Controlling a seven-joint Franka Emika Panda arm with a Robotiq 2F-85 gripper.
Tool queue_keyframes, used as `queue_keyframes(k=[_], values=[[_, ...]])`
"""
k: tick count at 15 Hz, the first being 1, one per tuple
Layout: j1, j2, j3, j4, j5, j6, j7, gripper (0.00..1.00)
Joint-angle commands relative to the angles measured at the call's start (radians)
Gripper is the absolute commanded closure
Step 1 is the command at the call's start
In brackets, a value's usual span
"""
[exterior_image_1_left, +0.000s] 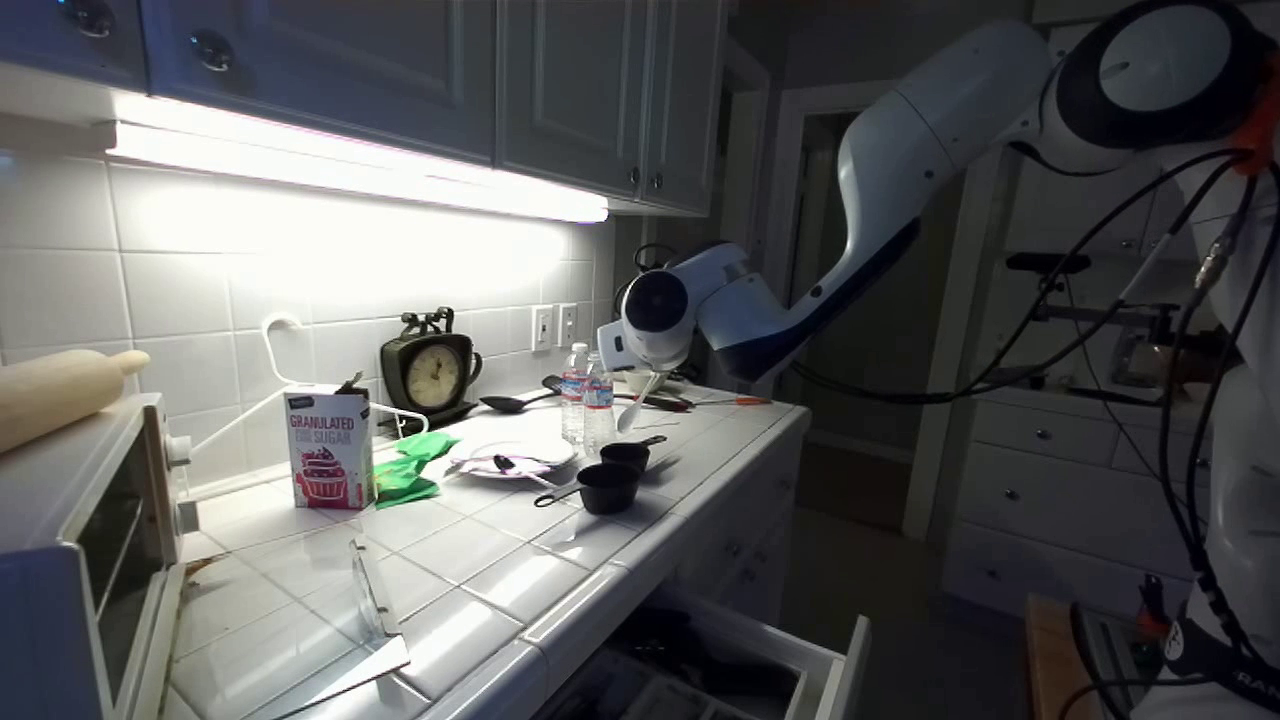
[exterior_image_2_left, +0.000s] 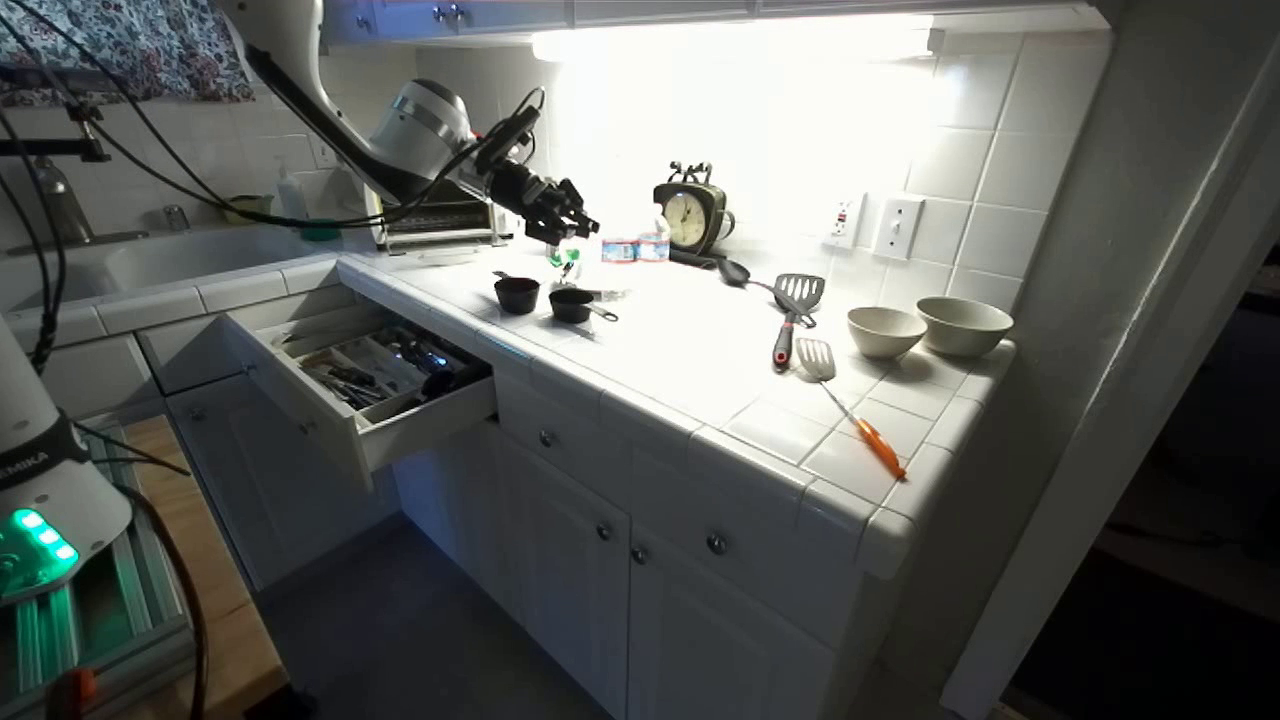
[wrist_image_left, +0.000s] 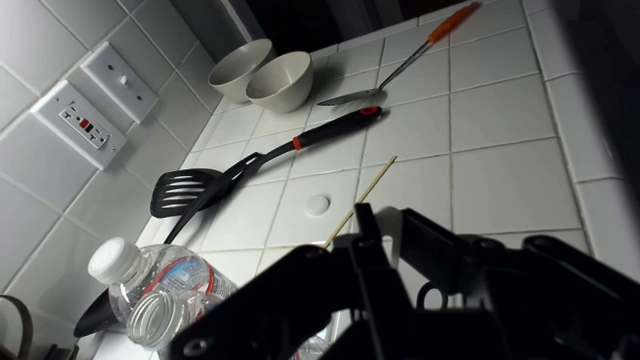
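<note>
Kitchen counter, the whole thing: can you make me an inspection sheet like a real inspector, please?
Surface: white tiled counter, brightly lit by a lamp.
Thing in use: white spoon, seemingly hanging from the jaws.
Clutter: two black cups, two water bottles, a wooden stick, an orange-handled spatula, two pale bowls, a clock, a sugar box.
Jaws: shut, apparently on the white spoon.
Cables: black cables loop beside the arm.
Surroundings: open drawer with utensils inside; rolling pin on a toaster oven.
</note>
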Motion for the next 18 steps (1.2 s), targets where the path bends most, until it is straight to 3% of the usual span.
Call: queue_keyframes(k=[1, 18], values=[[0.008, -0.037, 0.012, -0.045, -0.043, -0.035, -0.010, 0.96], [0.027, -0.046, 0.021, -0.061, -0.205, -0.071, -0.036, 0.96]])
